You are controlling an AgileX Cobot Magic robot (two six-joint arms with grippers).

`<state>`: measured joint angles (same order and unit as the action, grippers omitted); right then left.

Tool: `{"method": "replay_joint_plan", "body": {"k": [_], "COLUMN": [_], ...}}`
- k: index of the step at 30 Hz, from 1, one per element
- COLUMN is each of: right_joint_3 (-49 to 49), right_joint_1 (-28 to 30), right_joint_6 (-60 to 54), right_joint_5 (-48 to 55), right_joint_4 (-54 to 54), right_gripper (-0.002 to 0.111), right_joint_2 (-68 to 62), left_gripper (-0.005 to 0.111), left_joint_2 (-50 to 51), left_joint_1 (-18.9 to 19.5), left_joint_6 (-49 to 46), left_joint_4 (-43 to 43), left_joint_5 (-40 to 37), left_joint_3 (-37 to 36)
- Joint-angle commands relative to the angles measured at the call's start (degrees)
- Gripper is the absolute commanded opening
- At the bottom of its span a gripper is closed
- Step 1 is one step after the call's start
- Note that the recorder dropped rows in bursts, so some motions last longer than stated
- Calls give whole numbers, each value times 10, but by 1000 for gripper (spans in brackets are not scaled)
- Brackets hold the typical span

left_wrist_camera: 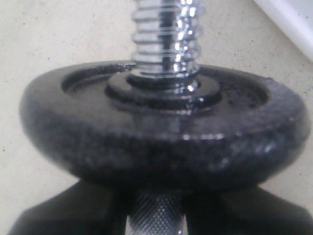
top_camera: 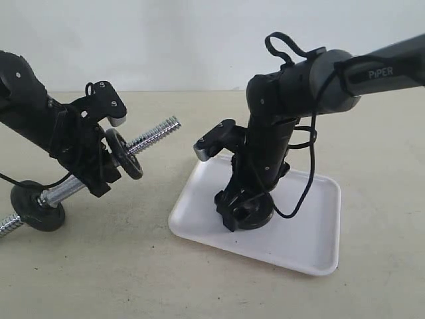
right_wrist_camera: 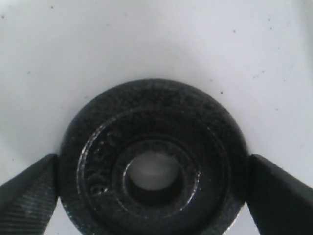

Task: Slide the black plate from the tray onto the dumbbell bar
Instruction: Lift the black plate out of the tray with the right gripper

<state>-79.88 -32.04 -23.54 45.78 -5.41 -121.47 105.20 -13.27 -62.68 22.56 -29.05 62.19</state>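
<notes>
The black plate [right_wrist_camera: 195, 117] lies flat on the white tray [top_camera: 312, 246]. My right gripper [right_wrist_camera: 152, 196] reaches straight down into the tray, with one finger [right_wrist_camera: 27, 196] against each side of the plate's rim. In the exterior view the plate [top_camera: 257, 216] shows under that gripper [top_camera: 244, 214]. My left gripper [top_camera: 93, 169] is shut on the chrome dumbbell bar [top_camera: 156, 133] and holds it tilted, threaded end up toward the tray. A look-alike disc [left_wrist_camera: 156, 142] sits on the bar just above the left fingers. Another disc [top_camera: 36, 206] is on the bar's low end.
The beige tabletop [top_camera: 119, 272] surrounds the tray. A corner of the tray [left_wrist_camera: 293, 14] shows beyond the bar's threads [left_wrist_camera: 164, 39] in the left wrist view. A black cable [top_camera: 302, 193] hangs from the right arm over the tray.
</notes>
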Motion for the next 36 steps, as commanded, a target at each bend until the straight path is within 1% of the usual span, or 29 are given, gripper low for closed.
{"method": "replay_joint_plan", "body": {"k": [1,4,8,11,14,16,18,19,20,21,23,24,26,27,28,30,33,36], "right_joint_3": [4,3,3,3,3,3,3,3,3,3,3,3,3,3,3,3,3,3], "right_joint_1": [2,3,24,40,65,86,108,131,145,170,206,215,259,270,290,303,303,303], "right_joint_6": [12,11,14,-8,-78,-154,-199,-247,-273,-302,-338,-347,-405,-425,-452,-461,-461,-448], "right_joint_5": [54,44,25,20,19,33,55,86,99,122,160,171,228,242,242,242,242,242], "right_joint_4": [-19,-12,-33,-55,-131,-205,-271,-330,-359,-401,-440,-450,-518,-542,-589,-626,-625,-641], "right_gripper": [1,1,1,1,1,1,1,1,1,1,1,1,1,1,1,1,1,1], "right_joint_2": [-6,37,105,133,147,148,148,148,148,148,148,148,148,148,148,148,148,148], "left_gripper": [4,4,4,4,4,4,4,4,4,4,4,4,4,4,4,4,4,4], "left_joint_2": [-31,-31,-32,-32,-39,-45,-54,-60,-64,-69,-71,-71,-71,-71,-71,-71,-72,-72], "left_joint_1": [1,1,1,1,1,1,1,1,1,1,1,1,1,1,1,1,1,0], "left_joint_6": [0,0,-2,-45,-105,-128,-133,-133,-134,-134,-137,-137,-137,-137,-146,-149,-150,-158], "left_joint_4": [17,17,17,33,86,111,115,115,112,110,110,111,111,111,111,113,136,140], "left_joint_5": [31,21,-9,-44,-56,-58,-55,-53,-53,-53,-53,-53,-59,-64,-76,-84,-93,-104], "left_joint_3": [13,13,13,13,13,13,13,13,13,13,13,13,13,13,13,13,13,13]}}
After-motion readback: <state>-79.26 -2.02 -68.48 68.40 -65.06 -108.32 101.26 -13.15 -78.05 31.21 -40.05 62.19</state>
